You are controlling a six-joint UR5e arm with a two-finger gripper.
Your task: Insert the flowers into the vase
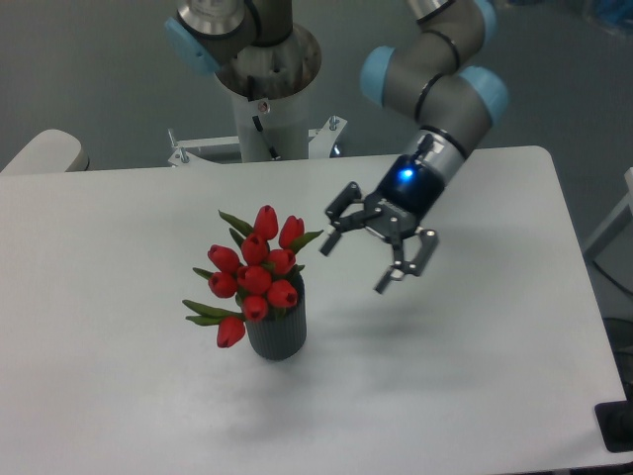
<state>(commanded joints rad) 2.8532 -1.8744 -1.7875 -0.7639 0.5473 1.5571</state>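
The flowers [254, 274], a bunch of red tulip heads with green leaves, stand with their stems down in the vase [276, 334], a small dark grey ribbed cylinder on the white table [475, 376]. The bunch leans a little to the left over the vase's rim. My gripper [356, 262] hangs open above the table to the right of the flowers, clear of them, with nothing between its fingers.
The arm's base column [265, 109] rises behind the table's far edge. A pale rounded object [45, 153] sits at the far left, off the table. A dark object [615, 426] shows at the lower right corner.
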